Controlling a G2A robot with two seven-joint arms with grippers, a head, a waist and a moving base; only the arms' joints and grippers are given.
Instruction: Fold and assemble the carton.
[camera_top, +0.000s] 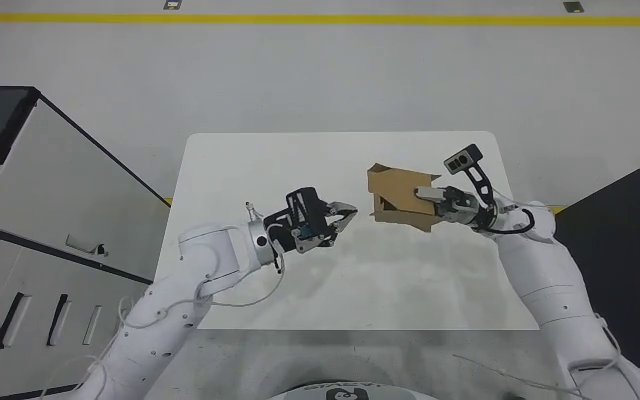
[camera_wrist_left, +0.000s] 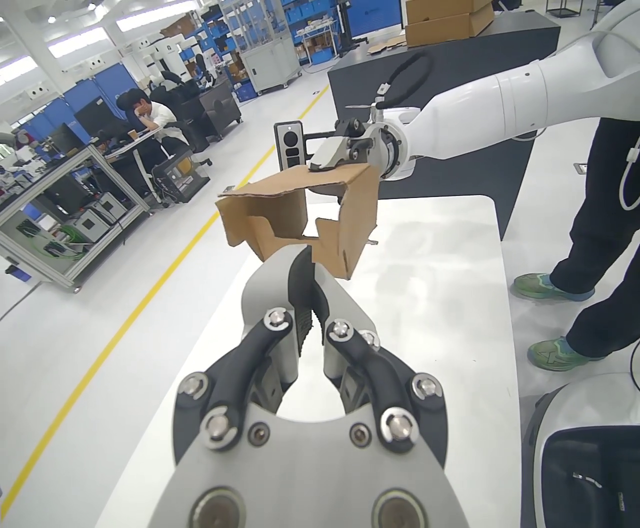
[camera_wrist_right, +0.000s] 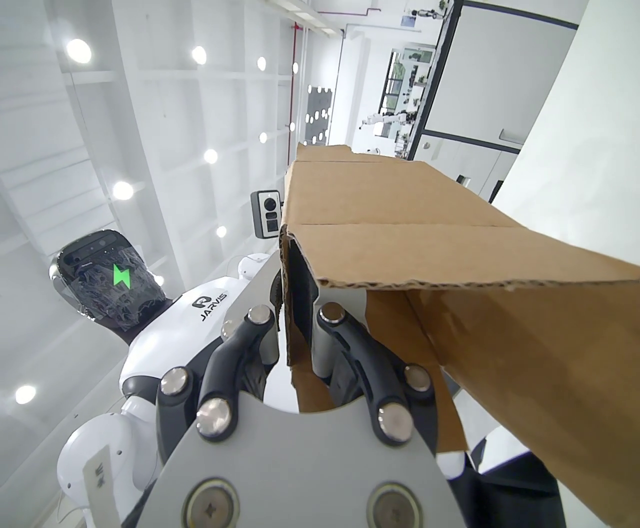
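Here, the right gripper pinches one wall of the brown corrugated cardboard carton, with a finger on each side of the panel. The carton is only partly folded, its loose flaps open toward the left. It hangs over the right part of the white rectangular table and appears held off the surface. The left gripper has its black pads pressed together with nothing between them. It hovers near the table's middle, just left of the carton, tips pointing at it, and the top view shows a small gap between them.
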